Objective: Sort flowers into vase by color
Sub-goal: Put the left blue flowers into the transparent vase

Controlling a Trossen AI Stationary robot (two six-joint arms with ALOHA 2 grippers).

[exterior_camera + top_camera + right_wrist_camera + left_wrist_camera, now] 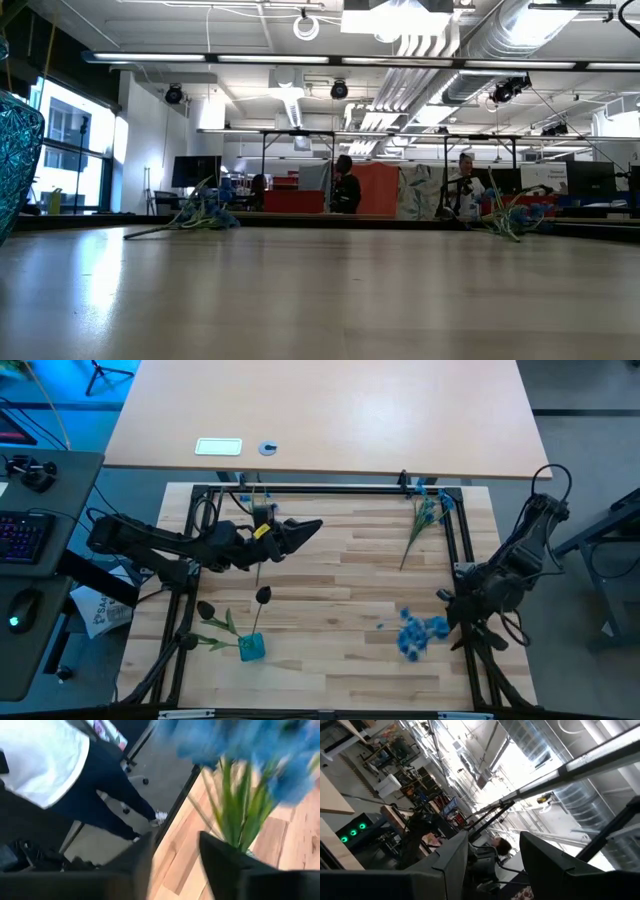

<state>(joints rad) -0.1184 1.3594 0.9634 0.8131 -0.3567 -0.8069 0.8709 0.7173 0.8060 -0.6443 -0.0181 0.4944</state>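
The vase stands on the table. One bud is in it, another flower lies just left, sprigs far right.

Three blue flower sprigs: one at two o'clock, one at four, one at eleven. Two dark-bud stems, one teal vase.

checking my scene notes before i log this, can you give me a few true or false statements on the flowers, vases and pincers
1. A dark bud flower stands in the small blue vase. True.
2. The left pincer hangs over the table's far left part. True.
3. The right pincer shows a gap between its fingers. True.
4. The blue blossoms near the right pincer lie on the table's left edge. False: they are near the right edge.
5. A blue sprig lies at the near left corner. False: it lies at the far right corner.
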